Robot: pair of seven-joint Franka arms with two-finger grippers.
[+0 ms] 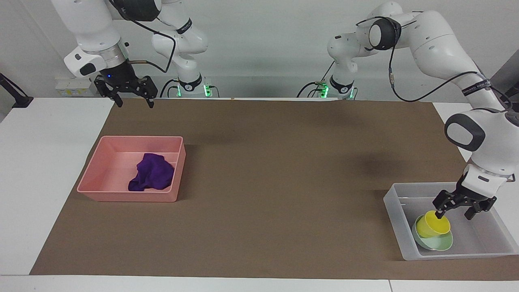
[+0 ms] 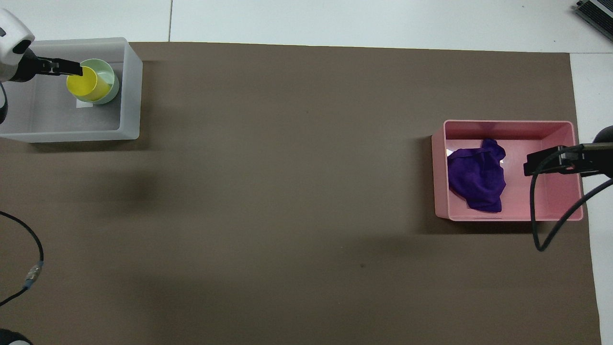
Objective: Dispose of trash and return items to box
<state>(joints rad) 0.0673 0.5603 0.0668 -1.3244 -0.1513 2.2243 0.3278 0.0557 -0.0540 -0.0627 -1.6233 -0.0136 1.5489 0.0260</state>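
White table (image 1: 48, 170) w/ brown mat (image 1: 263, 182); on mat: pink tray (image 1: 121, 194), translucent bin (image 1: 395, 219), 1 per end.

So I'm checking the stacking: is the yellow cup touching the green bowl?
Touching: the facing view shows the yellow cup sitting inside the green bowl, no gap.
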